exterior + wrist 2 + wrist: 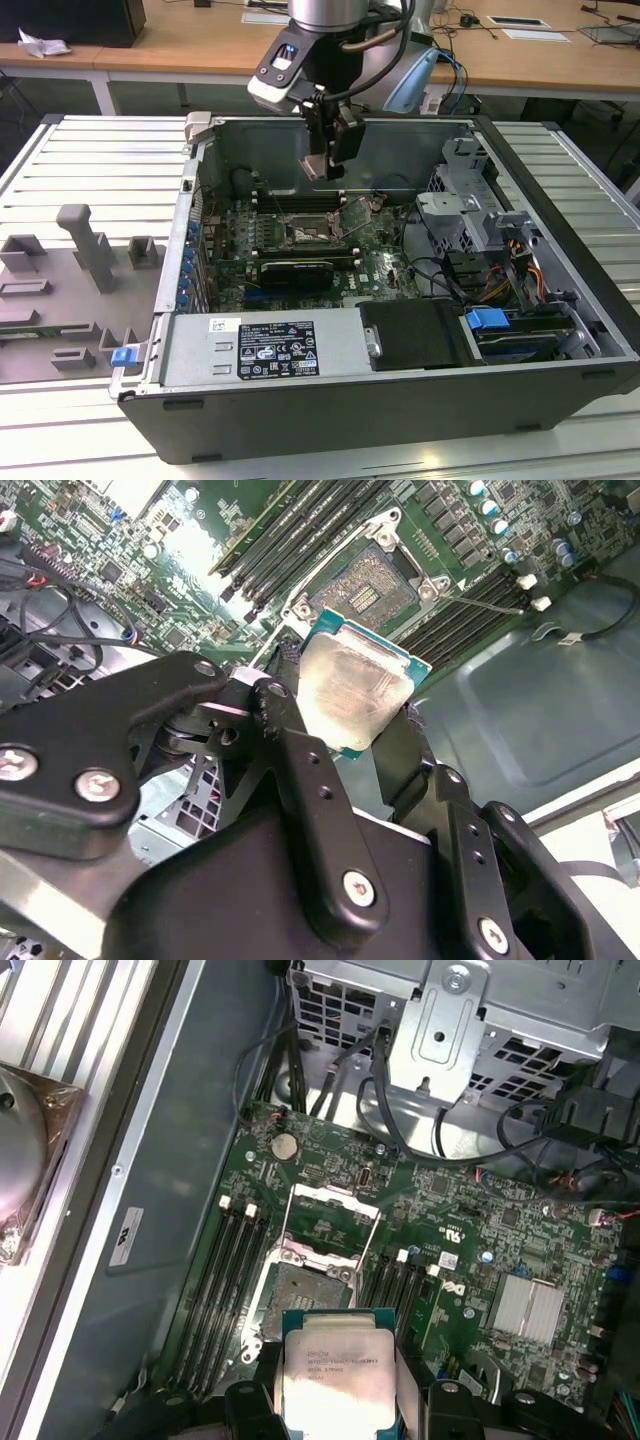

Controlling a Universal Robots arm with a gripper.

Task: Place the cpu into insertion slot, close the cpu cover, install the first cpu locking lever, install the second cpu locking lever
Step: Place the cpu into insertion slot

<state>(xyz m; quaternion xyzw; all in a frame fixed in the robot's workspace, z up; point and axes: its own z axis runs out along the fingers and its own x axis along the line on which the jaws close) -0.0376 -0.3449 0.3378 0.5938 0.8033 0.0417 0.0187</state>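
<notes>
**CPU not yet seated: all four steps outstanding**

In both wrist views the cpu [338, 1375] is seen clamped by its edges in the gripper [345, 720], whose fingers are narrowed to the chip's width. In the exterior view it is held in the upper centre of the frame, clear of the board. Below it, at frame centre, the insertion slot [305, 235] is found empty — the cpu cover [335, 1193] is swung open beyond it. Cover closing and both levers are judged outstanding.
</notes>
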